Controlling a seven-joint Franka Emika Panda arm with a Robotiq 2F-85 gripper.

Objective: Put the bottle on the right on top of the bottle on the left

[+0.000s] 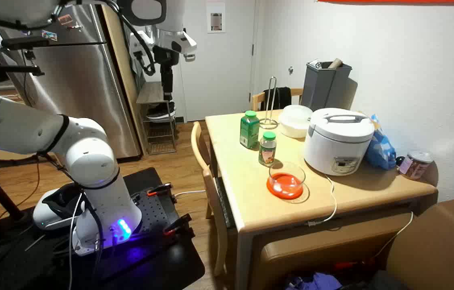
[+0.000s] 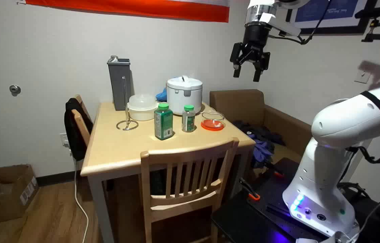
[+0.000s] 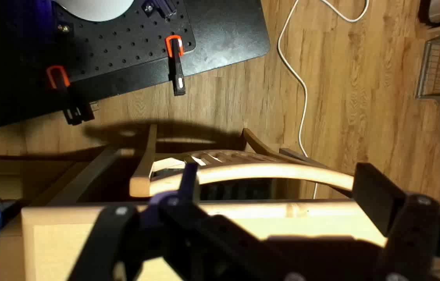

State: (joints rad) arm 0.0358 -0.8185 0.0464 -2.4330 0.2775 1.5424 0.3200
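Two bottles with green caps stand upright and apart on the wooden table (image 1: 227, 161). The left bottle (image 1: 249, 132) is larger and filled with green; it also shows in an exterior view (image 2: 164, 123). The right bottle (image 1: 267, 151) is smaller and mostly clear, with a label; it also shows in an exterior view (image 2: 188, 119). My gripper (image 2: 247, 77) is open and empty, high above and away from both bottles, pointing down. In the wrist view, its fingers (image 3: 278, 181) are wide apart, with the chair and table edge below. Neither bottle shows in the wrist view.
A glass bowl on a red lid (image 1: 285, 187) sits beside the right bottle. A white rice cooker (image 1: 339, 141), a white container (image 2: 142, 109) and a metal paper towel holder (image 2: 126, 111) stand on the table. A wooden chair (image 2: 190, 155) is at the table's near edge.
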